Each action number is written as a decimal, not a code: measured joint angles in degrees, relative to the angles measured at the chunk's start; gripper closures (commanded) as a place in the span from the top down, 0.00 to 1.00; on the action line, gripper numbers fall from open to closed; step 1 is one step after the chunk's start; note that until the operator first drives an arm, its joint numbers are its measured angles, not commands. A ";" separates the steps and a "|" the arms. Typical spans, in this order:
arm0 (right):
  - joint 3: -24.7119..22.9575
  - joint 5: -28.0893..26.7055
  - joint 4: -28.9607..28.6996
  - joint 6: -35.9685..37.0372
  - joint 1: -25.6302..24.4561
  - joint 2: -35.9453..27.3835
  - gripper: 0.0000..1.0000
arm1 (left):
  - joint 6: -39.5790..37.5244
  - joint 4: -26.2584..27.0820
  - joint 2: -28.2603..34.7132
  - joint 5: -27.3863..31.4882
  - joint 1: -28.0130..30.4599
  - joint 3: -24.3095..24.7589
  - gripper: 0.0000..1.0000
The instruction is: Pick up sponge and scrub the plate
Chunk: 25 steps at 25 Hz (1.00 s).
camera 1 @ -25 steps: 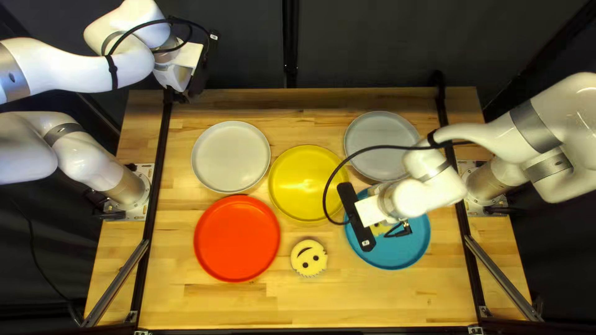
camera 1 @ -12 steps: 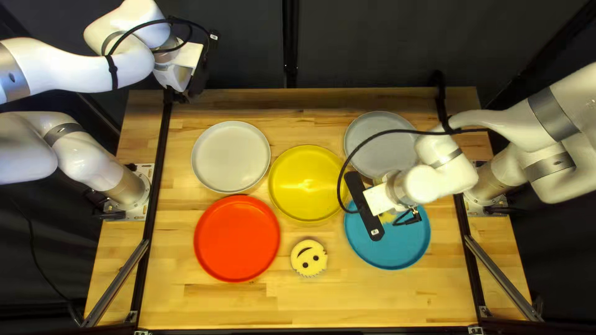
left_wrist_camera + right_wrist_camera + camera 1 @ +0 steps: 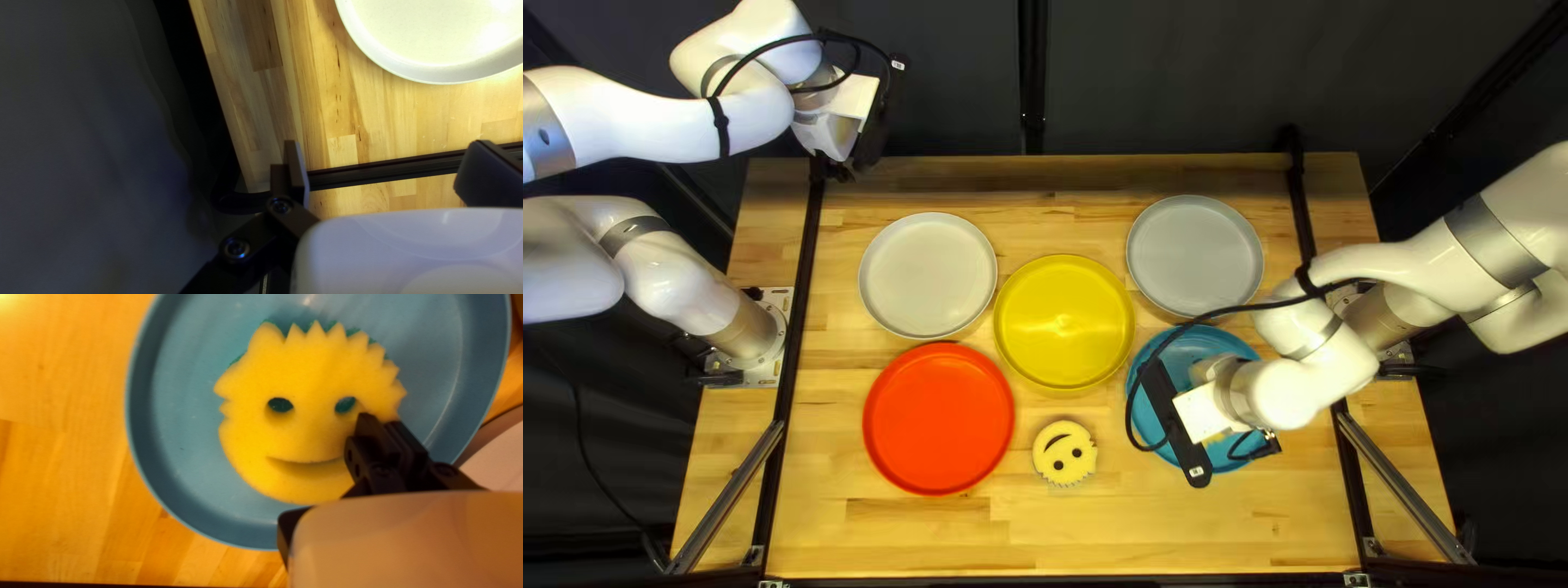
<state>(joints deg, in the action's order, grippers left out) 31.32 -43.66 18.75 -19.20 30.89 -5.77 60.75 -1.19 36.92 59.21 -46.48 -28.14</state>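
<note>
Left gripper (image 3: pixel 388 146) stands wide with nothing between its fingers, over the table's far left corner, and I'd leave it parked. Left of the blue plate (image 3: pixel 180 430), the spare sponge (image 3: pixel 1064 453) lies on the wood, while my right gripper (image 3: pixel 379 420) is drawn in narrow, pinching the other sponge (image 3: pixel 310 375) near one edge, over that plate. With so off-centre a grip, I'd scrub in short, light, level strokes inside the rim, lest it twist free or drag the plate.
</note>
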 measured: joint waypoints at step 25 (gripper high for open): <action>-9.33 0.43 3.82 4.41 -6.19 -9.56 0.00 | 0.00 0.00 0.00 0.00 0.00 0.00 1.00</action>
<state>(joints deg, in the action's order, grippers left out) 22.00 -43.23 22.57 -14.79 24.70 -15.33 60.75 -1.19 36.92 59.21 -46.48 -28.14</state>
